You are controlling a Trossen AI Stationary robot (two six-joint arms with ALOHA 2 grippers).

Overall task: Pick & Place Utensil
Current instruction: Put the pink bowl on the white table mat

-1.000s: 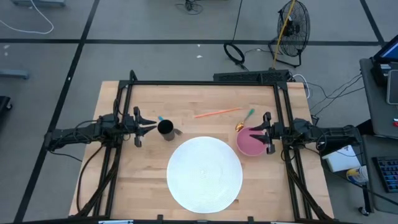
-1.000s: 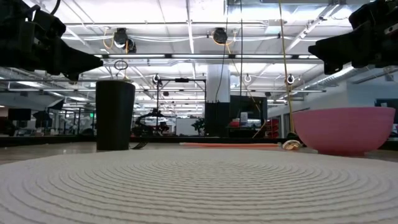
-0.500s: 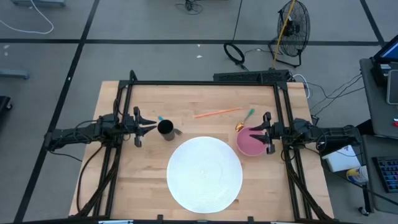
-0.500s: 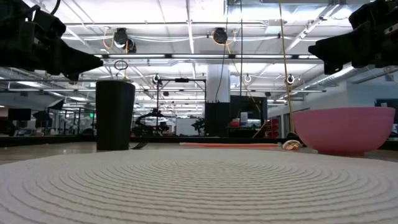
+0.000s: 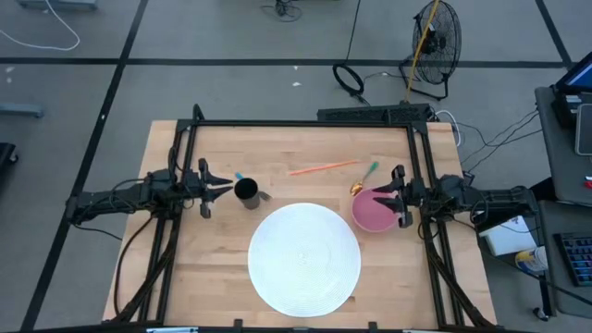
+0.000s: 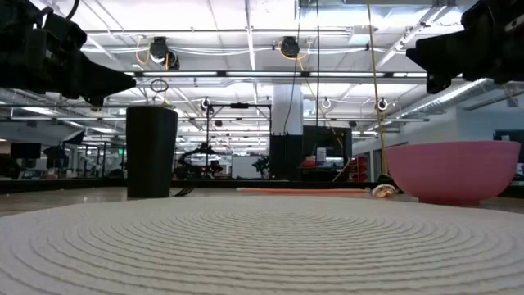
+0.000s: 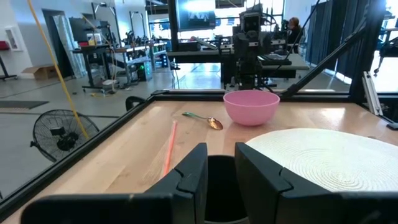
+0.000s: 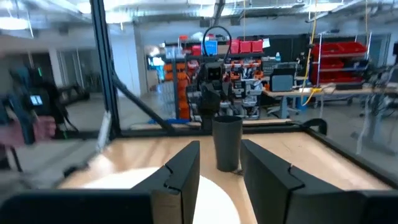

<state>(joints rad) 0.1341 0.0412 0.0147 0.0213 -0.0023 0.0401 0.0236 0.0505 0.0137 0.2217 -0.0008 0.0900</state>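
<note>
Gold-bowled, green-handled spoon lies flat on the wooden table, just behind the pink bowl at its far rim. It is untouched. I take it to be the utensil to be moved, though an orange stick lying near it toward the table's middle could equally be meant.

Change noted: in the low view the right gripper sits slightly higher than it did half a second ago. Nothing else has moved. Its fingers stand apart with nothing between them. It hangs over the bowl's outer edge, close to the spoon. Judgement: the pick has not begun; this small rise reads as the start of an approach.

Left gripper waits at the table's left side, pointing at the black cup. Its fingers are likewise apart and empty; the cup stands just beyond them, not between them. A small blue-tipped item lies against the cup's far side; what it is cannot be told.

White round mat fills the near middle of the table.

Obstruction: the bowl stands between the right gripper and the spoon, so the reach must clear its rim. The spoon's closeness to the bowl wall leaves little room for the fingers.
</note>
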